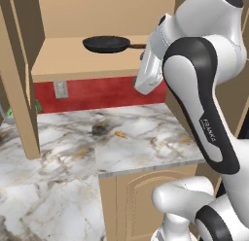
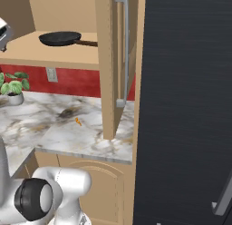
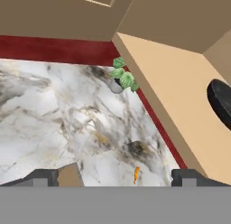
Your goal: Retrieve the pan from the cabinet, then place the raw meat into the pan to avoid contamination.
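Observation:
The black pan [image 1: 107,43] lies on the wooden shelf [image 1: 82,64] of the open cabinet [image 2: 108,61], its brown handle [image 2: 88,43] pointing right. In the hand view only the pan's dark rim [image 3: 221,101] shows, at the right edge. My gripper [image 3: 115,178] is open with nothing between its fingertips [image 3: 43,177]. It hangs over the marble counter, above the level of the shelf and in front of it, apart from the pan. My white hand [image 1: 148,70] sits just right of the pan's handle. The raw meat is the small orange bit on the counter.
The open cabinet doors [image 1: 19,89] stand out over the marble counter [image 1: 146,147] on both sides. A small orange bit [image 1: 119,134] lies on the counter. A potted plant [image 2: 13,85] stands by the red backsplash. A tall black appliance [image 2: 186,106] is on the right.

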